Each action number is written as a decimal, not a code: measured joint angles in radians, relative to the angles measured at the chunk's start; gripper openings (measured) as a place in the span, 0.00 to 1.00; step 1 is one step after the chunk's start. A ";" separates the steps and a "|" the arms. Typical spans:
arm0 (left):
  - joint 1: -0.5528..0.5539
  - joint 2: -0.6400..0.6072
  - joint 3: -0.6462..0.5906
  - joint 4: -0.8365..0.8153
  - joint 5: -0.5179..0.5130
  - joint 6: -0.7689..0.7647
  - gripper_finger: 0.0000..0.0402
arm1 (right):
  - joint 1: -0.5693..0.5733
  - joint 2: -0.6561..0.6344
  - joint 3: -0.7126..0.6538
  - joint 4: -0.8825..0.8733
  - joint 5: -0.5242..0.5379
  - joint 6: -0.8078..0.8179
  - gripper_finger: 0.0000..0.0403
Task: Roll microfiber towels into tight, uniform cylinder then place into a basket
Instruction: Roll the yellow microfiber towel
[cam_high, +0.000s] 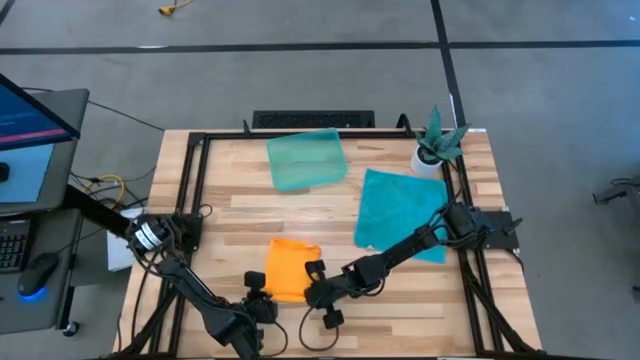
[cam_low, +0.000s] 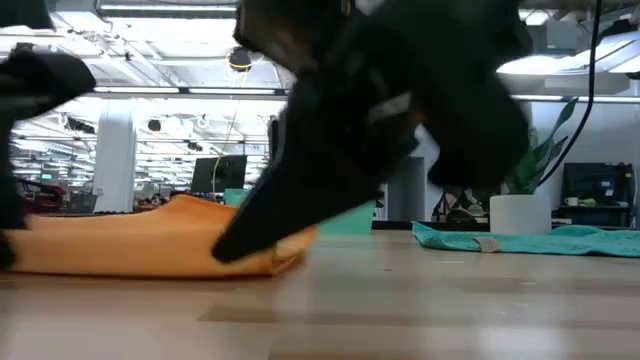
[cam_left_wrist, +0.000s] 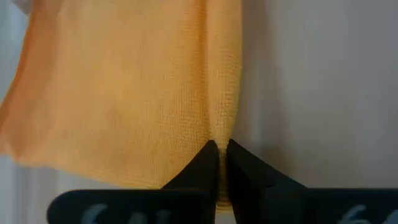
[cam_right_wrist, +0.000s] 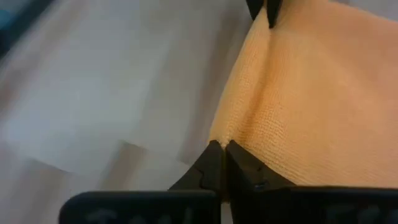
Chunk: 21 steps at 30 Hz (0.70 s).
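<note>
The orange towel (cam_high: 286, 268) lies on the desk (cam_high: 240, 210) at about six o'clock, near the front edge. The left hand (cam_left_wrist: 217, 149) is seen pinched together on the towel's near edge, at its seven o'clock corner; the right hand (cam_right_wrist: 219, 148) is clamped on the same edge at its five o'clock corner, the fingers closed with cloth between them in both wrist views. The teal towel (cam_high: 400, 210) is spread flat at about three o'clock, and the pale-green basket (cam_high: 306, 160) sits at twelve o'clock, well apart from both hands, with a potted plant (cam_high: 436, 145) at about two o'clock.

The cloth is judged soft, light and limp: it is expected to sag and wrinkle between two grips, and to slip little against the wood. A hold at the two corners of one edge is judged best, so that the edge is kept straight and the roll is started evenly and tightly.
</note>
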 joint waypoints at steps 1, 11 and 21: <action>0.000 -0.001 0.013 -0.005 0.025 -0.009 0.04 | 0.004 0.000 0.011 -0.008 -0.010 0.000 0.06; -0.007 -0.002 0.120 -0.123 0.081 -0.108 0.02 | 0.043 0.000 0.138 -0.162 -0.027 0.000 0.04; 0.005 -0.004 0.196 -0.263 0.051 -0.257 0.02 | 0.064 -0.004 0.190 -0.271 0.150 0.021 0.02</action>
